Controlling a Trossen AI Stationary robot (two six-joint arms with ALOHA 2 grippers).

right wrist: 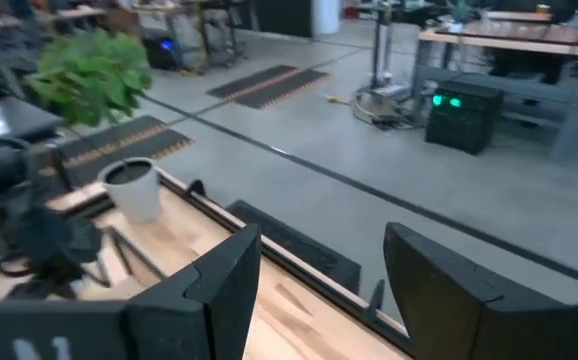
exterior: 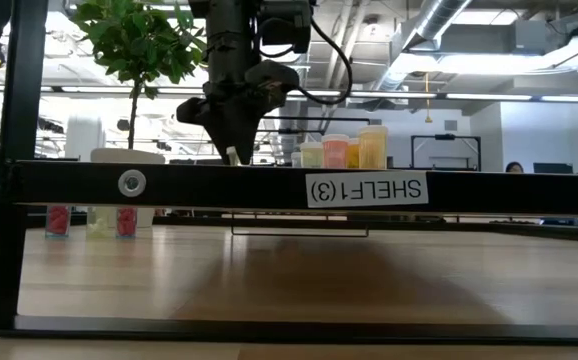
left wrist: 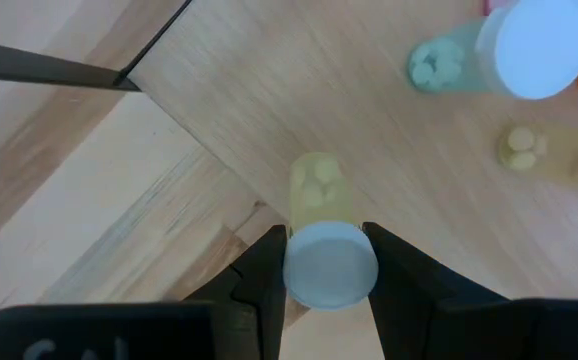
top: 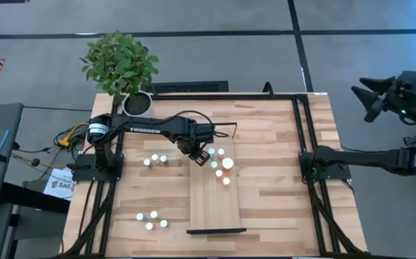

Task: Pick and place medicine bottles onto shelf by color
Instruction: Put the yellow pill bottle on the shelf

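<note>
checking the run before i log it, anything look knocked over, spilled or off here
Nothing stands out. The left claw grips a yellow-green bottle by its white cap over the shelf. The bottles already on the shelf stand upright, as do the bottles on the table. No pills are spilled. The right claw waits off the table, open.

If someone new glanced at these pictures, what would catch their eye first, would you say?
The left gripper over the shelf's far end, shut on a yellow bottle beside a cluster of bottles already standing there. Next, the leafy plant at the table's far left corner, and the right gripper raised off to the side.
</note>
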